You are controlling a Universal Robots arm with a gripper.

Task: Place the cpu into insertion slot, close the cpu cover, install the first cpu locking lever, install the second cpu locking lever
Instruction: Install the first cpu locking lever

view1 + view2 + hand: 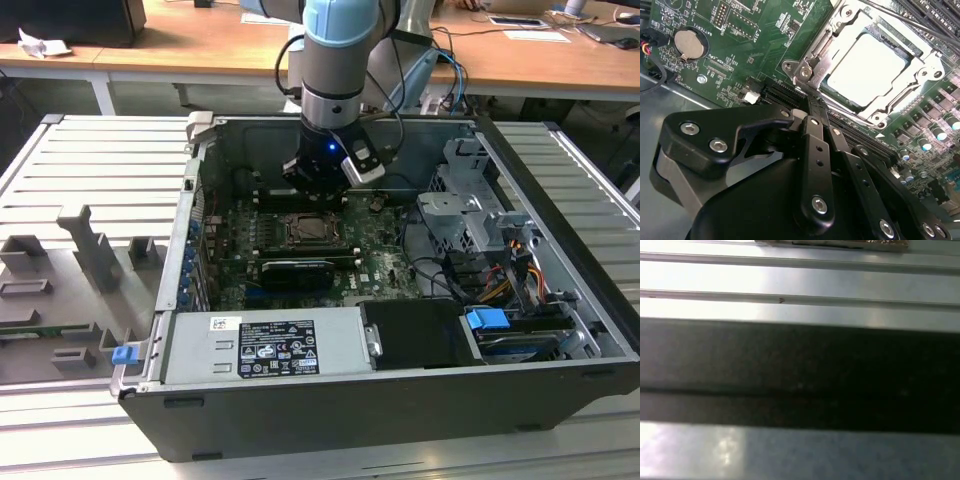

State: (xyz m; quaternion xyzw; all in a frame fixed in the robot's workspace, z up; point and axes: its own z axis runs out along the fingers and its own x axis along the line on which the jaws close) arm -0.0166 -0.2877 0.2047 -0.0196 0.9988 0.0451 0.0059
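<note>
Pale silvery square cpu (867, 67) seated in metallic-rimmed insertion slot (815, 47), upper right of second wrist view, silver windowed cpu cover (900, 100) down around it, black gripper (812, 102) fingers pressed together, empty, just beside socket corner.

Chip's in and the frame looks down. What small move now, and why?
Probably ease the gripper slightly toward the lever end at the frame's corner, to bear on it. The chip lies seated, the frame looks flat around it, and the gripper's tip sits just short of that lever.
</note>
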